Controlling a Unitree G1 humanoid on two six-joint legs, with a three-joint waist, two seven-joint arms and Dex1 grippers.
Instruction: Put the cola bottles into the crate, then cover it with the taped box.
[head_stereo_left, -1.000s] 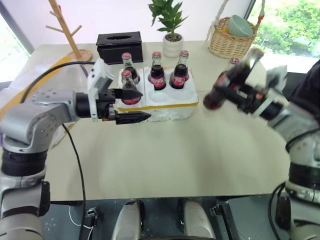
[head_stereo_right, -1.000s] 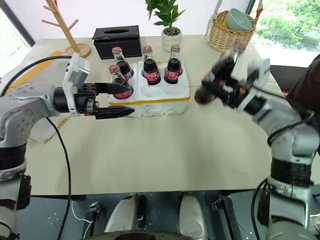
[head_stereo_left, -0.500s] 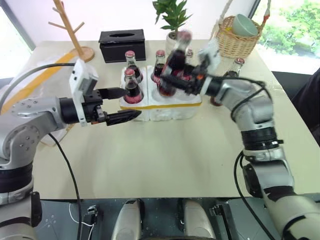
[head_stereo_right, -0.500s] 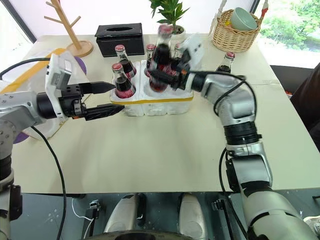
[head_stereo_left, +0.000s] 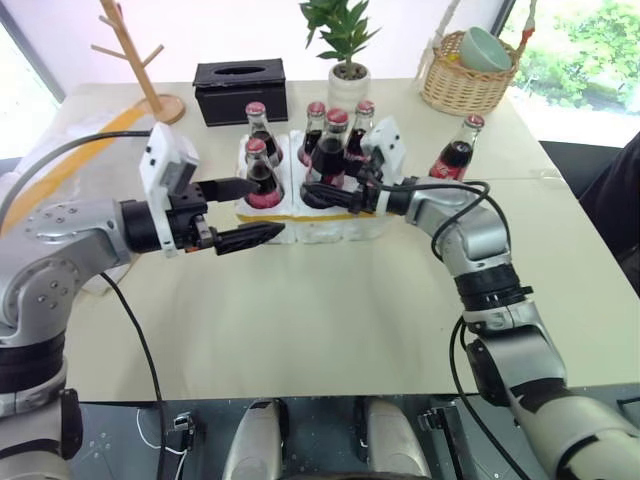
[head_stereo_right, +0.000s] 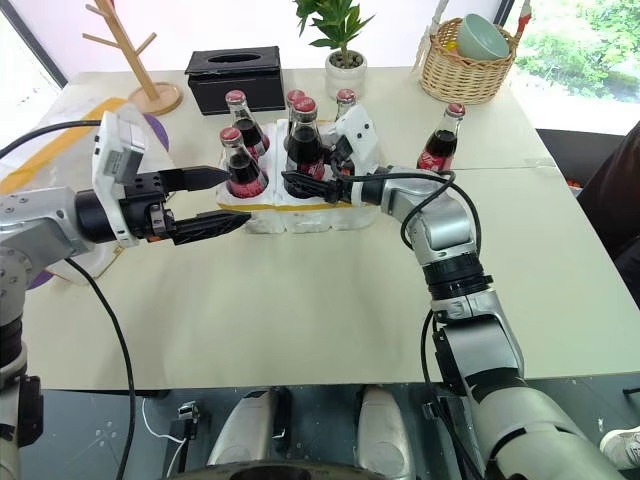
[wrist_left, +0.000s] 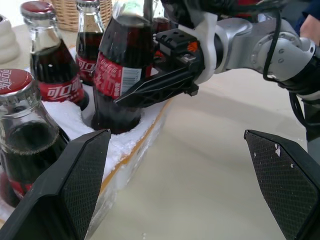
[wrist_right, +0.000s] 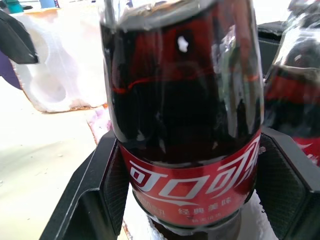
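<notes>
Since the earlier frame the held cola bottle (head_stereo_left: 329, 155) has been swung in from 3 o'clock by the R gripper (head_stereo_left: 335, 190), clamped on it, and lowered into the crate (head_stereo_left: 345, 222) front-middle well. L gripper (head_stereo_left: 245, 211) is held wide open, empty, at the crate's 8 o'clock. Loading step in hand: next, release is needed once seated, then the last bottle (head_stereo_left: 455, 152) at 2 o'clock is to be fetched.

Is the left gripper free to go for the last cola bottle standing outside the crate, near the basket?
Probably not. That bottle stands beyond the crate, and the right gripper, shut on a bottle it is seating, lies across the way.
</notes>
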